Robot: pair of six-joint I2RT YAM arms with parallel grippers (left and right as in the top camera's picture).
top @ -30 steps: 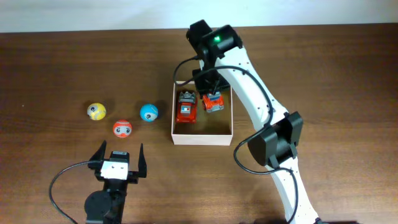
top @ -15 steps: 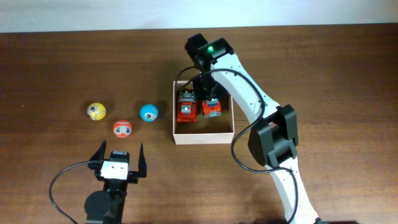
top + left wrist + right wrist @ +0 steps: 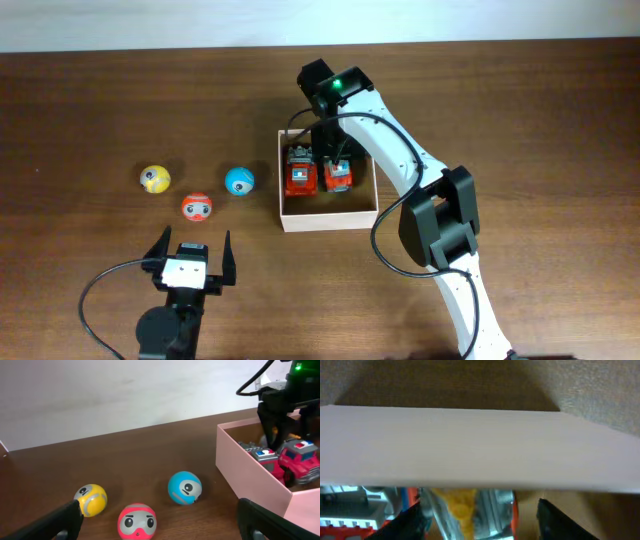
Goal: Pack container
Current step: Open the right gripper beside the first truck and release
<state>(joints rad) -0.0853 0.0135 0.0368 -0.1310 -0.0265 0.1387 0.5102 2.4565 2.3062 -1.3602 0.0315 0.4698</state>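
Note:
The container [image 3: 328, 221] is a small white-walled box with a tan inside. Two red toy trucks stand side by side in it, the left truck [image 3: 299, 171] and the right truck [image 3: 339, 175]. My right gripper [image 3: 336, 153] reaches down into the box over the right truck. In the right wrist view the box wall [image 3: 480, 445] crosses the middle of the frame; the truck [image 3: 470, 510] sits between the open fingers [image 3: 480, 527], with a gap on its right side. My left gripper [image 3: 190, 252] is open and empty, near the table's front, just short of the red ball [image 3: 136, 522].
Three balls lie left of the box: yellow [image 3: 154, 179], red [image 3: 197, 207] and blue [image 3: 239, 181]. The left wrist view also shows the yellow ball [image 3: 90, 500], the blue ball [image 3: 184, 487] and the box's near wall [image 3: 250, 472].
My right gripper has lowered the tilted right truck into the box beside the left truck, where it now stands level. The box shifted slightly. The left arm has not moved.

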